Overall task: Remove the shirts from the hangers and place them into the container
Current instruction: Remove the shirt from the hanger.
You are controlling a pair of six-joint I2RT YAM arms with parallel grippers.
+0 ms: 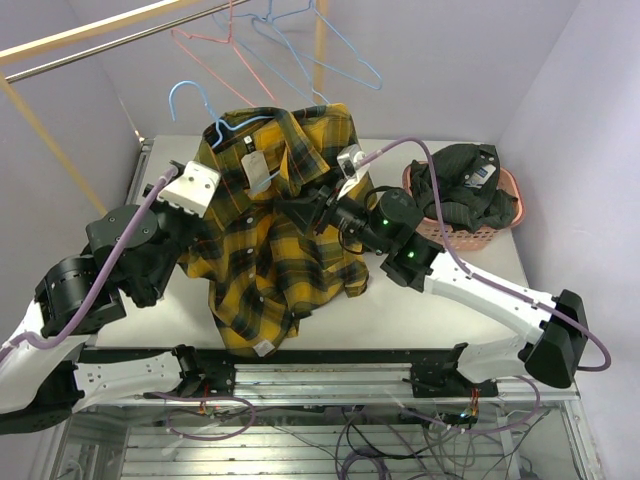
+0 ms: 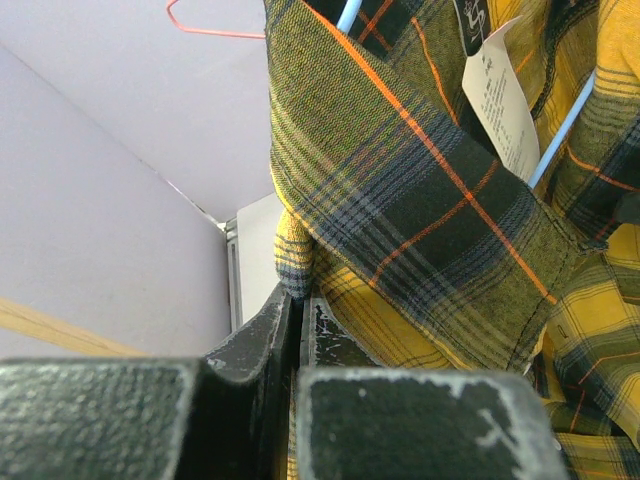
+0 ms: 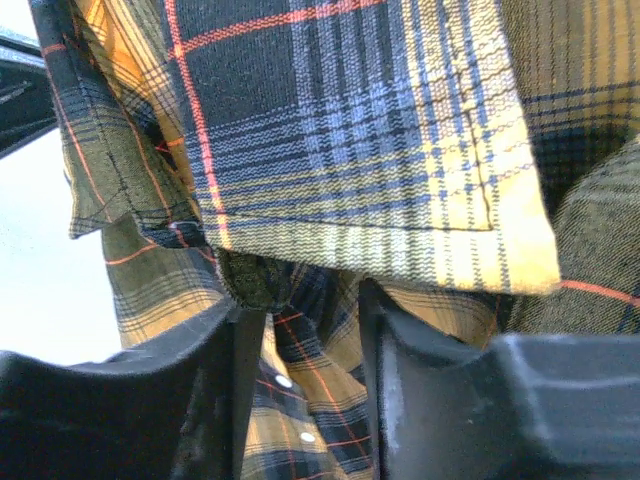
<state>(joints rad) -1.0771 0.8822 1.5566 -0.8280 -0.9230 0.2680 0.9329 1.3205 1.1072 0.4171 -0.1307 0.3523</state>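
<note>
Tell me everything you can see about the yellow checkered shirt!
The yellow shirt is soft woven cloth, checked in black with thin orange lines. It has a collar, buttons and a white tag. It is on a light blue hanger, sagging crumpled onto the table. The left gripper pinches an edge with shut jaws; the right gripper has open jaws around a fold.

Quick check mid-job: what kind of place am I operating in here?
Likely a lab test cell staged as laundry: plain walls, wire hangers hanging from a rack, loose cables under the white table.
</note>
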